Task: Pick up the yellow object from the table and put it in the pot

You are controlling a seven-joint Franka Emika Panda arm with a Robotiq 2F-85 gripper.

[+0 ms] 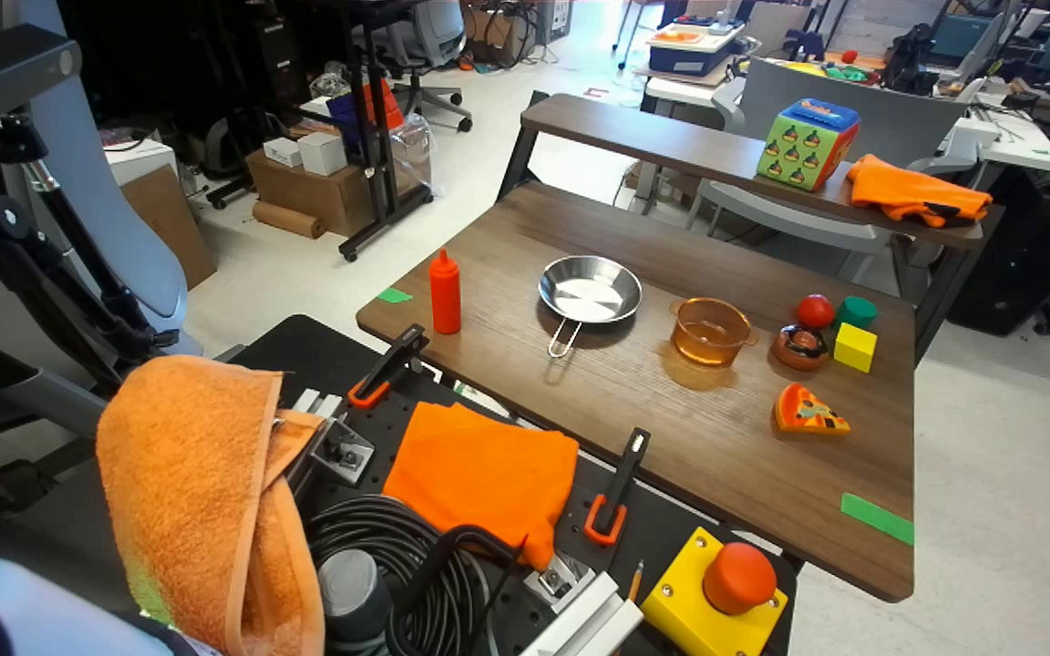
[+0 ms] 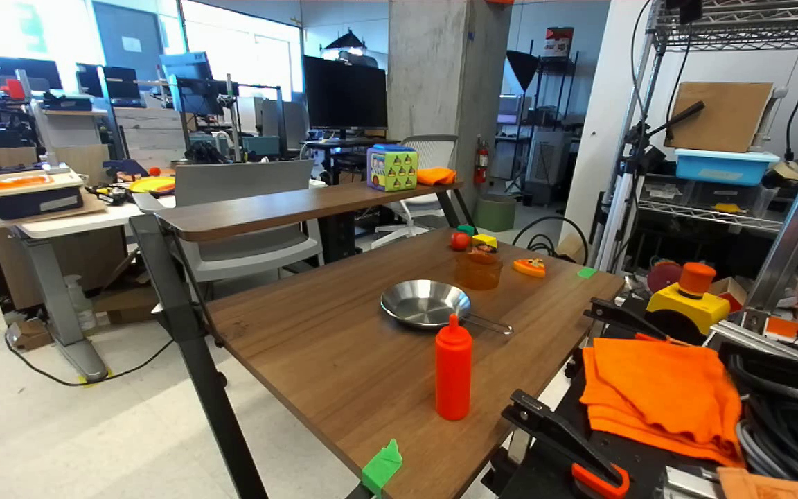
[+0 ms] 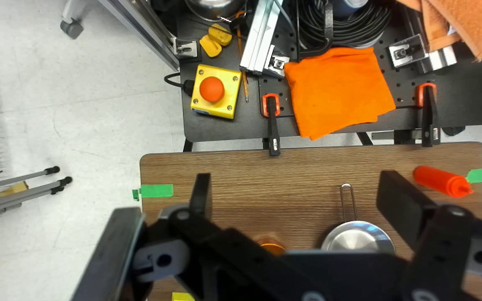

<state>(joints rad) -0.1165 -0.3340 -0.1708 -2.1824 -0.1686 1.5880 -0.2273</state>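
The hand [image 3: 298, 196] is released: in the wrist view its jaws stand wide apart with nothing held, the worktop [image 3: 241, 179] showing below through the gap, a readiness that would suit a grasp yet to come. Low in the middle of that frame the pot [image 3: 272, 247] is largely hidden by the hand's own body; it stands upright, mouth up, so a release from above should do. To its right the silver pan [image 3: 357, 238] sits with its handle pointing up the frame. In an exterior view the task's thing, the yellow block [image 1: 854, 348], rests at the right of the frame, crowded just beside a brown round thing [image 1: 799, 348] and a green cylinder [image 1: 857, 312], with a red ball [image 1: 815, 312] near; whether they touch cannot be told. That crowding probably favours gripping across its freer faces. In the wrist view only a strip of it shows at the bottom edge, left of centre, so the hand must likely shift that way. A pizza wedge [image 1: 809, 412] lies apart, below the cluster.
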